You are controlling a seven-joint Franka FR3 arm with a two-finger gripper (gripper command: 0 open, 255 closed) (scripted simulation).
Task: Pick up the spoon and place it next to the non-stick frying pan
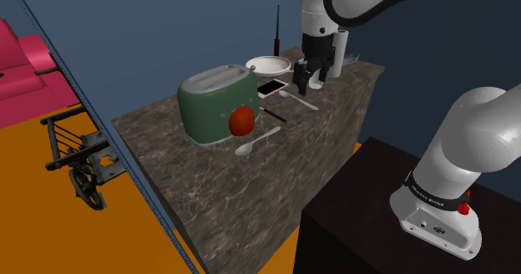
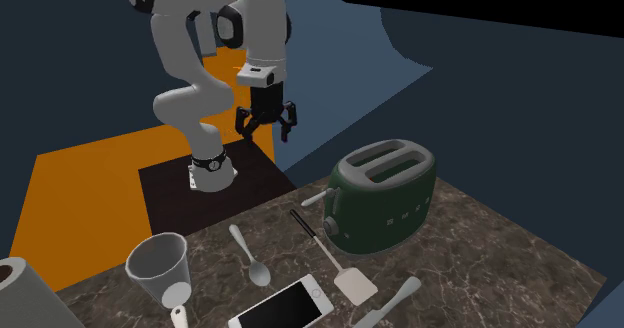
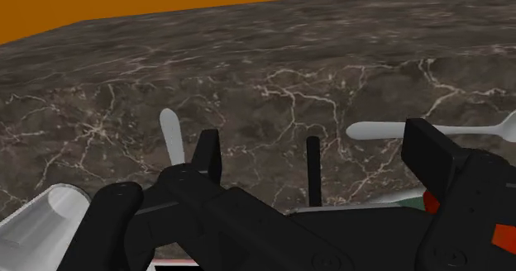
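Note:
Two pale spoons lie on the dark marbled counter (image 1: 209, 197). One spoon (image 1: 300, 102) (image 2: 250, 254) (image 3: 171, 133) lies between the phone and the counter's stand-side edge, beside a black-handled spatula (image 2: 330, 258) (image 3: 312, 166). The other spoon (image 1: 257, 140) (image 3: 430, 129) lies in front of the green toaster (image 1: 217, 105) (image 2: 385, 196). A white round pan (image 1: 267, 64) with a dark upright handle (image 1: 277, 26) sits at the back. My gripper (image 1: 305, 83) (image 2: 266, 124) (image 3: 318, 149) hovers open and empty above the first spoon.
A phone (image 1: 271, 87) (image 2: 285, 306) lies between the pan and the spatula. A white cup (image 2: 160, 266) (image 3: 50, 216) and a white roll (image 2: 20, 296) stand at the counter's end. Another white utensil (image 2: 385, 304) lies beyond the phone.

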